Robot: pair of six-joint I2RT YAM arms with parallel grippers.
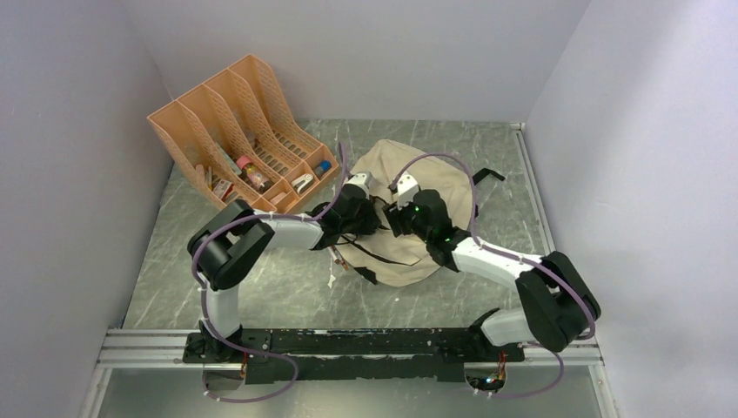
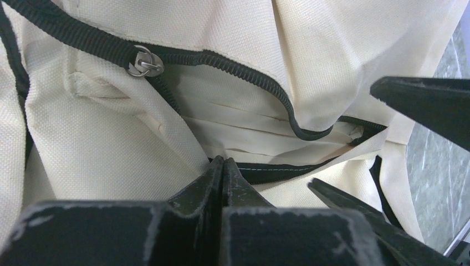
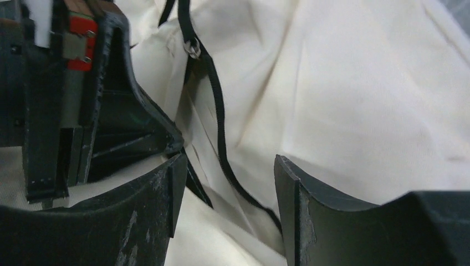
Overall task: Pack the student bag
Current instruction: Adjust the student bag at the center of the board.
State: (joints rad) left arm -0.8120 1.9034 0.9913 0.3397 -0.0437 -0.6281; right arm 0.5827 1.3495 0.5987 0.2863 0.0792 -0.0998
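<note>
left hand (image 2: 223, 165): pressed together; student bag (image 2: 343, 50) zip opening (image 2: 266, 145) was seen just ahead
right hand (image 3: 228, 169): held apart, positioned alongside

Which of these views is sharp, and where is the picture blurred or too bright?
Top external view: even, soft light, only faint shadows on the table. Left wrist view: the student bag is sharp, its weave and zipper pull clear. Right wrist view: the cloth is blurred and nearly washed out; the edges of the right gripper are crisper.
</note>
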